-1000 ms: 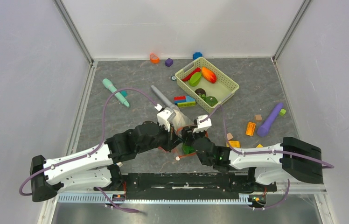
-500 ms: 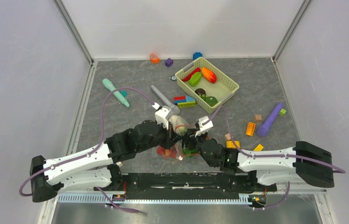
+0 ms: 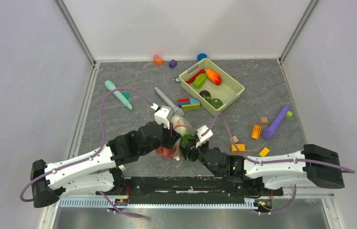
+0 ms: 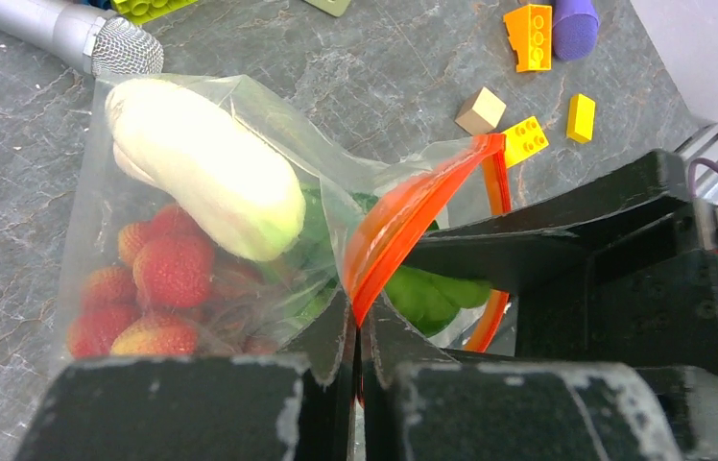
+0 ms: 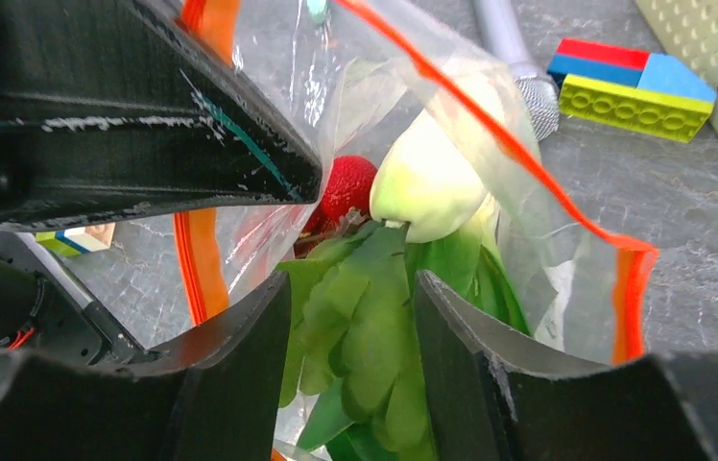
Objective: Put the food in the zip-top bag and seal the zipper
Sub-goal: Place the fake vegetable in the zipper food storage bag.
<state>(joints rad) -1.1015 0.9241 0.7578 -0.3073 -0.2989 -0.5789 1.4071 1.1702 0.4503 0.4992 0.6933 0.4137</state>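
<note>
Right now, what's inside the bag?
Through the clear bag I see a white radish, strawberries and green leaves. Anything beneath them is covered.

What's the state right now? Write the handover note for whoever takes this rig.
Left gripper: shut on the zipper, holding the bag mouth open.
Right gripper: at the bag mouth, half open and opening by the bok choy, which is partly inside.
In the bag: radish, berries.
In the basket: orange-red piece, plus red, green and dark ones.
Done: radish and berries bagged.
Left: drop the bok choy fully in, bag the basket food, seal the zipper.
</note>
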